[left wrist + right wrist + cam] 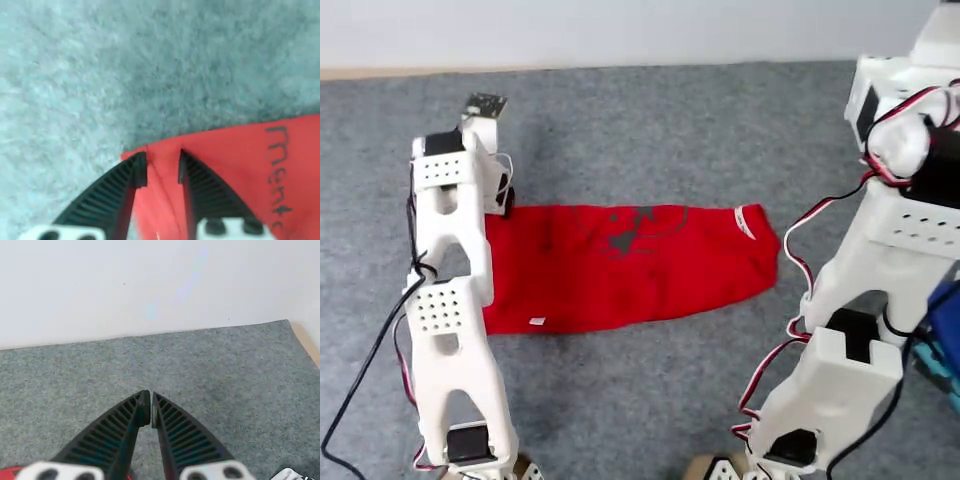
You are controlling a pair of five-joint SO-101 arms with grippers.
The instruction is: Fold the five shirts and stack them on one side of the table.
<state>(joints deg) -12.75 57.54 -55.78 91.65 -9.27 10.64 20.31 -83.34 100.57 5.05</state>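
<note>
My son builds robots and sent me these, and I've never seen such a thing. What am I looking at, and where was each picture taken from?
Two small white robot arms stand at a grey-covered table. The overhead picture shows both; the other two come from cameras on each wrist, looking along the black gripper. A red shirt lies on the table. The left gripper is open astride the shirt's corner. The right gripper is shut, empty, above the table.

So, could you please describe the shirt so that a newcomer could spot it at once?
On the grey felt table, look between the two white arms. The red shirt lies flat there as a long band, the left gripper at one corner. Its red cloth and dark print set it apart.
</note>
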